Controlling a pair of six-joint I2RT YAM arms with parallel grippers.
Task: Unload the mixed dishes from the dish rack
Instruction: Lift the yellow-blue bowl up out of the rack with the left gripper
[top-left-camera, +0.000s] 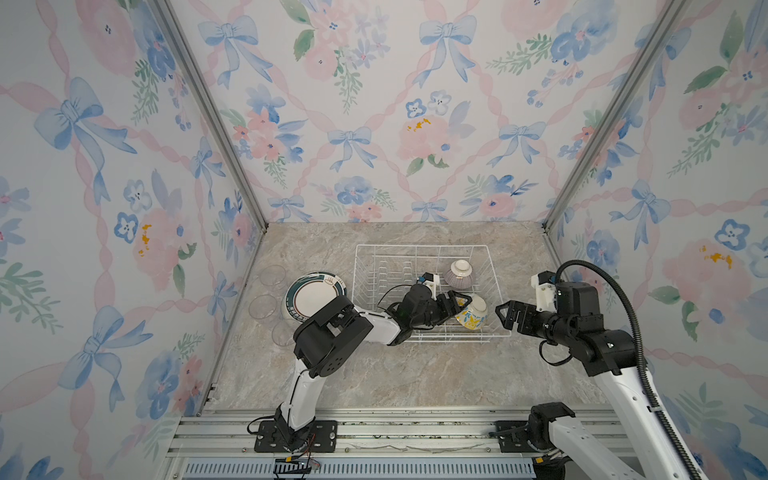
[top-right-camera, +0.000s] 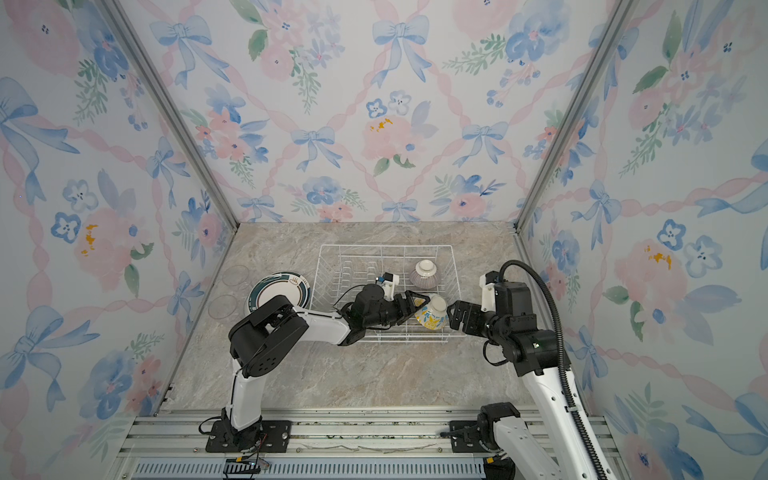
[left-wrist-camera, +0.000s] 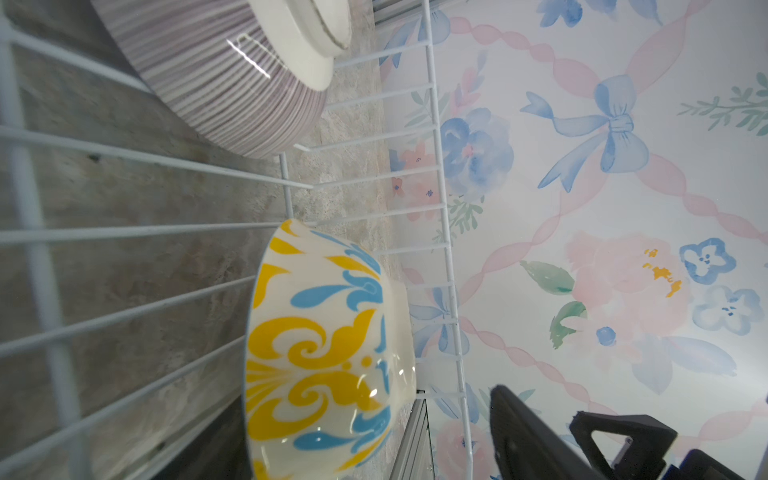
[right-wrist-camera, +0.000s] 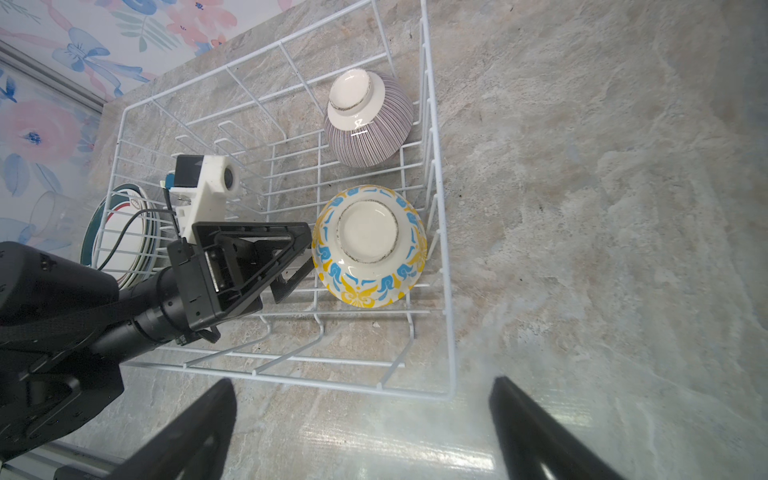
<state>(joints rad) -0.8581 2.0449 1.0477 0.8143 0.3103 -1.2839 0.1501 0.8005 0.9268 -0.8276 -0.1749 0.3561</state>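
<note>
Only two bowls sit in the rack (top-left-camera: 419, 246), both turned foot-up, as you would leave them to drain. The purple-striped bowl (right-wrist-camera: 368, 120) is toward the back, and the yellow-and-blue bowl (right-wrist-camera: 368, 245) is in the near right corner, close to the side wires. The plates (top-left-camera: 316, 297) lie stacked on the table (top-left-camera: 374, 374) just left of the rack, with the clear glasses (top-left-camera: 272, 276) beside them by the wall, so I'd say the job is mostly done. The left gripper (right-wrist-camera: 301, 259) reaches low across the rack, rolled on its side so one jaw sits above the other. The jaws are spread, their tips right at the yellow-and-blue bowl's edge, with nothing between them yet. Coming in sideways looks meant to pinch the bowl's wall or foot, since an upturned bowl offers no open rim from above. The right gripper (top-left-camera: 508, 318) hangs outside the rack by that same corner, jaws wide and holding nothing, likely parked clear of the other arm. The risk I see is the bowl being shoved against the wires and sliding instead of being caught.
</note>
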